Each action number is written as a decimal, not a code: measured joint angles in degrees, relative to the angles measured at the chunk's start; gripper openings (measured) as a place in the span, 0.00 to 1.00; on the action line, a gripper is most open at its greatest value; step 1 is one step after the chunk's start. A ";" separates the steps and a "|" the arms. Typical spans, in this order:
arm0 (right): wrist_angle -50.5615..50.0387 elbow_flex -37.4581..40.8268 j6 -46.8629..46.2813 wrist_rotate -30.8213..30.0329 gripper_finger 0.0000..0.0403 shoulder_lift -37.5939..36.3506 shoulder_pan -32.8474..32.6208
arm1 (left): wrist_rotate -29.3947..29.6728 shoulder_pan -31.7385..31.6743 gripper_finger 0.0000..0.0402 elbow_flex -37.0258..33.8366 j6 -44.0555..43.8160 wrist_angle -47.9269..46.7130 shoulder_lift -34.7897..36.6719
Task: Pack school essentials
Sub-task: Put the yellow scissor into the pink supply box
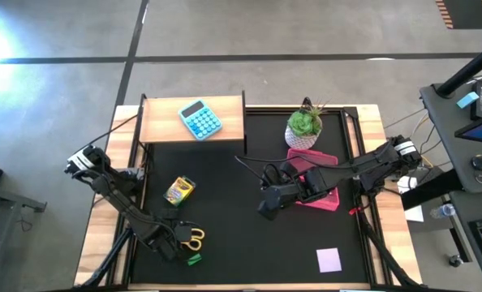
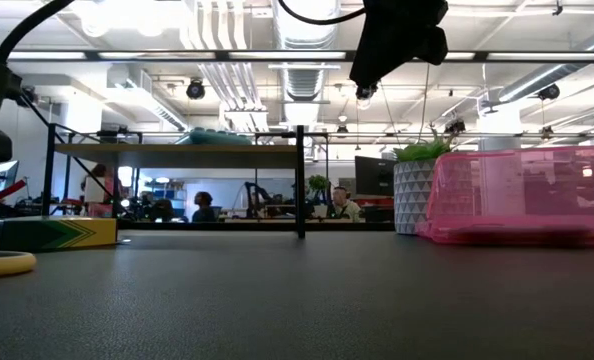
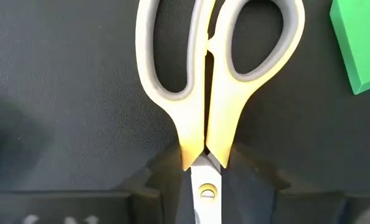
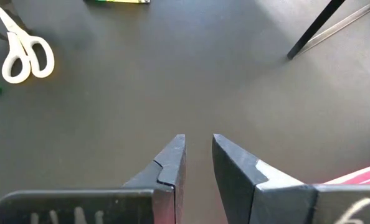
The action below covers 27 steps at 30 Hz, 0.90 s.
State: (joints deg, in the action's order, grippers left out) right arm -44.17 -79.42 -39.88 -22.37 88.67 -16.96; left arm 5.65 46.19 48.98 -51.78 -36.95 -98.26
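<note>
One pair of yellow-handled, grey-lined steel scissors (image 3: 213, 93) lay flat at the mat's near-left, blades between the left gripper's open fingers; one green eraser (image 3: 359, 43) beside. Right gripper (image 4: 199, 155) hovered mid-table, jaws narrowly apart.

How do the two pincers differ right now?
The left pincer is low over the black mat, closing around the blades of the yellow-handled scissors; the right pincer hangs above bare mat beside the pink mesh basket, holding nothing. Left works near the table's front-left; right waits mid-table. Both are dark, two-fingered.
</note>
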 joint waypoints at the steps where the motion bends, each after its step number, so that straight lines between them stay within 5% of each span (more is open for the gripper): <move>1: 0.01 0.00 0.00 0.00 0.17 0.01 0.01 | -0.01 0.00 0.22 -0.01 -0.20 0.26 -0.39; 12: 0.22 0.00 0.00 -0.08 0.17 0.01 0.11 | 1.50 -0.17 0.20 -0.23 -0.70 0.87 6.47; 27: 6.56 0.00 2.20 3.71 0.17 0.01 0.11 | 18.24 -2.78 0.20 -0.24 -6.37 3.13 17.64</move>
State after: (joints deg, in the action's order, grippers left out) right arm -37.60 -79.42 -37.68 -18.66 88.68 -16.84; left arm 23.89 43.41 48.75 -58.15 -33.82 -80.61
